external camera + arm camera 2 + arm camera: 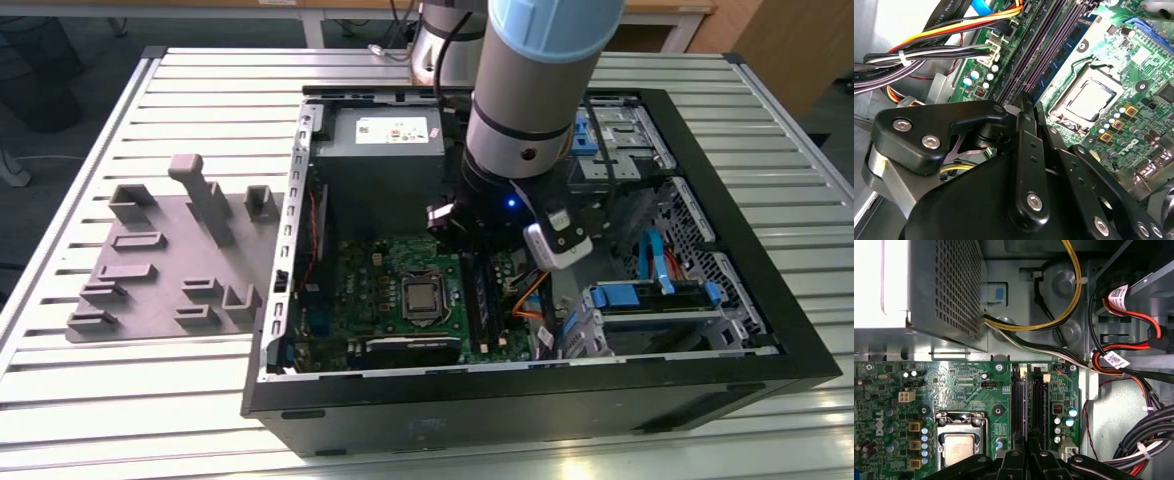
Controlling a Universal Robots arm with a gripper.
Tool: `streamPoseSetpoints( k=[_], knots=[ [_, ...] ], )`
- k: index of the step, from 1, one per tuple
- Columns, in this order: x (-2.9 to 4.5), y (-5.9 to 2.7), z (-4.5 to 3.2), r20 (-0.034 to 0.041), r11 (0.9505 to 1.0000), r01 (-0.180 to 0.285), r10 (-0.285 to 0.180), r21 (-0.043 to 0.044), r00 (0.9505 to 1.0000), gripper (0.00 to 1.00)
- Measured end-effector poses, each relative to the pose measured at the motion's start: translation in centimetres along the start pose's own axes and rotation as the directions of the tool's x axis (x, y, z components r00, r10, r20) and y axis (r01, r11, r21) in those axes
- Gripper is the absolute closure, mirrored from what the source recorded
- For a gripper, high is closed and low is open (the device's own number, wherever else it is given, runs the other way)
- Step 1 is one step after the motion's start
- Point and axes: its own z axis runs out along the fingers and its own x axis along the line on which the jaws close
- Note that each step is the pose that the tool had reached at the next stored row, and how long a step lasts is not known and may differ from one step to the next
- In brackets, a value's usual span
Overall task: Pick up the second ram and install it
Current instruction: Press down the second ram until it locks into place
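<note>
Slatted pale metal table carried everything. At the exterior view's left lay a flat grey plastic fixture plate w/ raised blocks. Next to it sat an open black desktop PC case, side panel off. Inside, going right: a grey boxy power supply, a green motherboard, a square silver CPU in its socket, then the long black memory slots. A grey-and-pale-blue robot arm reached down into the case over those slots. Blue plastic drive brackets sat further right.

The second ram was a slim, long blue-green circuit-board stick w/ a row of small dark chips. In the second wrist view it stood on edge in the slot nearest the CPU socket, parallel to the other slots. An orange-yellow-black cable bundle ran on the far side of the slots.

The black metal claw had its two fingers brought together to a narrow tip. Looked like the stick was pinched between them. The tip sat over the slots, with a finger on either side of the stick's near end. In the first wrist view the claw was in line w/ the slots, btw the CPU side and the cable side.
</note>
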Motion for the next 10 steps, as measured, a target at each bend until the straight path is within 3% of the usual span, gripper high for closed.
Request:
streamPoseSetpoints(
  k=[10],
  knots=[
    [-0.02,-0.19,0.49,-0.0001,1.0,0.001,-0.001,0.0001,1.0,0.86]
  ],
)
